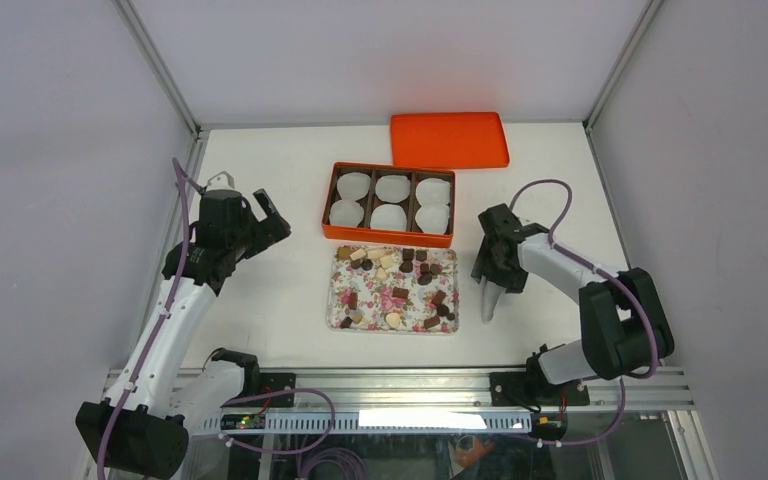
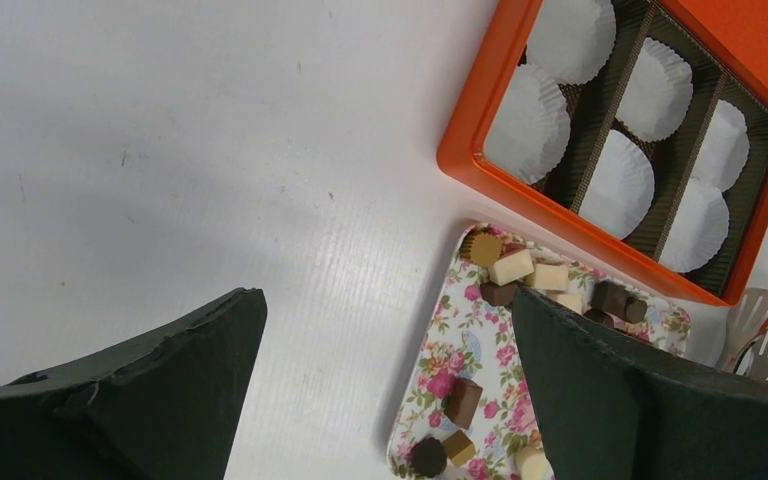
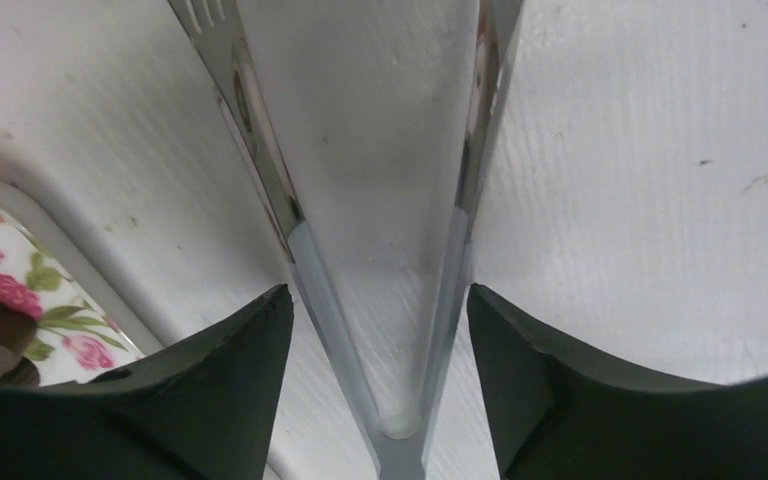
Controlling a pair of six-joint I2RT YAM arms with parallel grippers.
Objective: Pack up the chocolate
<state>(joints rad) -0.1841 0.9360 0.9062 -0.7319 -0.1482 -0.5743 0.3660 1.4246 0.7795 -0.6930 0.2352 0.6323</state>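
- The chocolate [image 1: 407,262] lies in small brown, tan and cream bits on the flower tray [image 1: 375,312], in the middle of the white table [image 1: 260,310], between my two arms.
- My right gripper [image 1: 495,283] hangs just beside the right edge of the tray. Its fingers [image 3: 260,350] press on the two arms of the metal tongs [image 1: 487,305], one finger on each side. The tong arms stand spread apart, with bare table showing between them.
- In my right wrist view, a corner of the tray with one brown bit on it peeks in at the left.
- My left gripper [image 1: 275,213] is up over the bare table, well to the left of the tray. Its fingers are spread wide and hold nothing.
- From my left wrist, the chocolate sits past my right-hand finger, with the tong tips beyond the far side of the tray.
- The orange box [image 1: 388,238] sits just behind the tray, very close to it. It has three rows with white paper cups [image 1: 392,187] inside.
- The orange lid [image 1: 449,139] lies flat behind the box, near the back wall.
- Plain grey walls stand on three sides, and a metal rail [image 1: 400,383] runs along the near edge.
- The table is bare left of the tray and box. A bare strip also runs along the right side, where my right arm is.
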